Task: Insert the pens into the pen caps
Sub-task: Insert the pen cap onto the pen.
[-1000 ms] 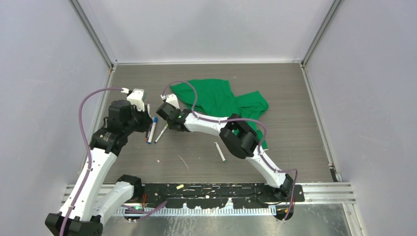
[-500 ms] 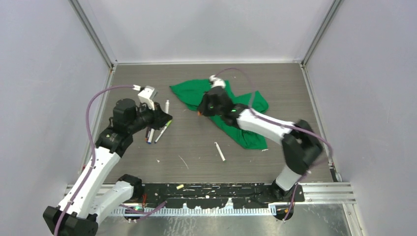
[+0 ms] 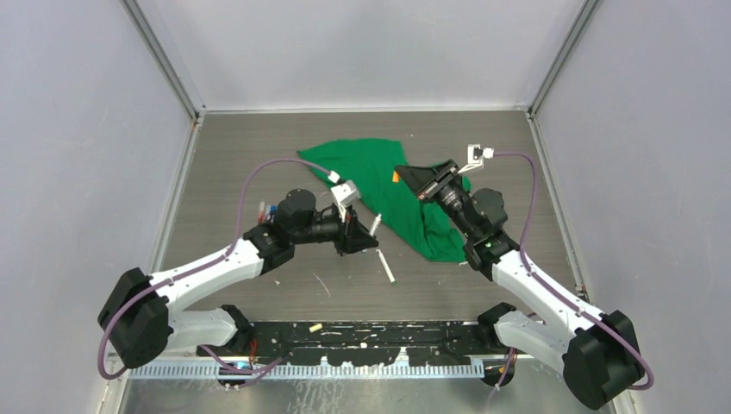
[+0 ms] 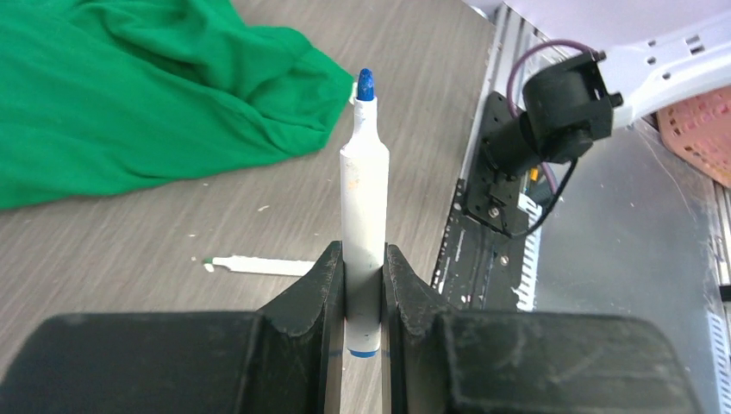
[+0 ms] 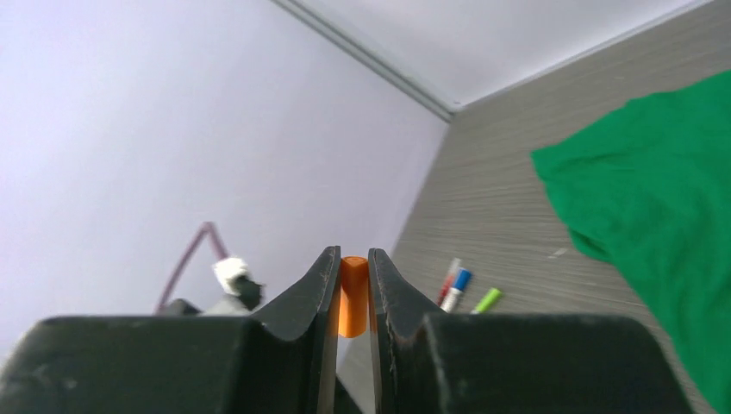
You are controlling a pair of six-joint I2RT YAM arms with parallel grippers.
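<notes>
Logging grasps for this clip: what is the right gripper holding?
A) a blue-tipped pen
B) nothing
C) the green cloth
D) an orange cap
D: in the right wrist view, the right gripper is shut on a short orange cap.

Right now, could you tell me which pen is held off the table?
The blue-tipped pen, clamped in the left end effector; the white pen and the group of pens all lie on the table.
</notes>
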